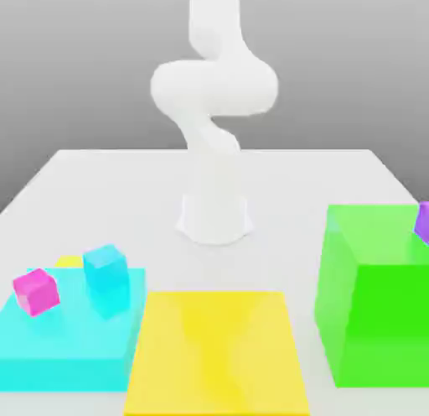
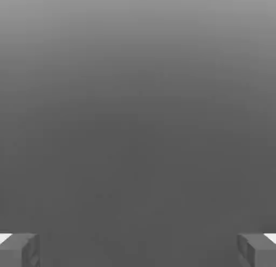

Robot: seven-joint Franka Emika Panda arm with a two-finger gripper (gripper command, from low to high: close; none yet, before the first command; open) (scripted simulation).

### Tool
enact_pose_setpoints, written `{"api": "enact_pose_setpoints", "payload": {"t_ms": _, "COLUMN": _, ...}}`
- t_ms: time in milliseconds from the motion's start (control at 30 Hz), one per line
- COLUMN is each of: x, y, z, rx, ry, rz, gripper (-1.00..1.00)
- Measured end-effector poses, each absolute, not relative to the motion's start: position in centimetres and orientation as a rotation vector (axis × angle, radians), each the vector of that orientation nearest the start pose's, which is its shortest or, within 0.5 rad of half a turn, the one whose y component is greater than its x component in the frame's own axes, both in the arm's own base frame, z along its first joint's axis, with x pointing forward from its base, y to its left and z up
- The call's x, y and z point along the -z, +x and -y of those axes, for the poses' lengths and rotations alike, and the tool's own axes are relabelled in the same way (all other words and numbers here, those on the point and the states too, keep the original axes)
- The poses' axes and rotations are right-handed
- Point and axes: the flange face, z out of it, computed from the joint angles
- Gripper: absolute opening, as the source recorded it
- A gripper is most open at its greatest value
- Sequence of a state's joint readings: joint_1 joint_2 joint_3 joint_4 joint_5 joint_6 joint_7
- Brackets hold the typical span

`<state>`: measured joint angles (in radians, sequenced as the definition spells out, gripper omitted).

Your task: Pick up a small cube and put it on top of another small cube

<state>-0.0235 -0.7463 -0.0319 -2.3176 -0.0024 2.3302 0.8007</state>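
The hand point(image 2: 138, 250) is spread wide, empty; the small yellow cube point(image 1: 69, 261) lies on the table, behind the cyan slab point(image 1: 67, 339).

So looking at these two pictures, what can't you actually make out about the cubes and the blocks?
- The small yellow cube: in the exterior view, mostly hidden behind the cyan slab and cyan cube; just a sliver shows.
- Purple cube on the green block: cut off by the exterior view's right edge.
- Large yellow slab: near edge cut off by the frame's bottom.
- Magenta cube: whether it rests flat is unclear.
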Motion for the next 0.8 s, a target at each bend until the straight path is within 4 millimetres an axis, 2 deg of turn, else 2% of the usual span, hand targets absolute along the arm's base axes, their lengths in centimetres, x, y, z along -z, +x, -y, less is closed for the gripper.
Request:
{"api": "enact_pose_setpoints", "payload": {"t_ms": 167, "x": -61.3, "y": 39.9, "z": 9.5, "rx": 0.859, "ry": -2.469, "rz": -1.235, "gripper": 0.00}}
{"api": "enact_pose_setpoints", "payload": {"t_ms": 367, "x": -52.3, "y": 40.7, "z": 16.2, "rx": 0.713, "ry": -2.534, "rz": -1.310, "gripper": 0.00}}
{"api": "enact_pose_setpoints", "payload": {"t_ms": 567, "x": -43.2, "y": 39.2, "z": 21.3, "rx": 0.559, "ry": -2.605, "rz": -1.364, "gripper": 0.00}}
{"api": "enact_pose_setpoints", "payload": {"t_ms": 800, "x": -33.5, "y": 35.1, "z": 25.4, "rx": 0.372, "ry": -2.688, "rz": -1.408, "gripper": 0.00}}
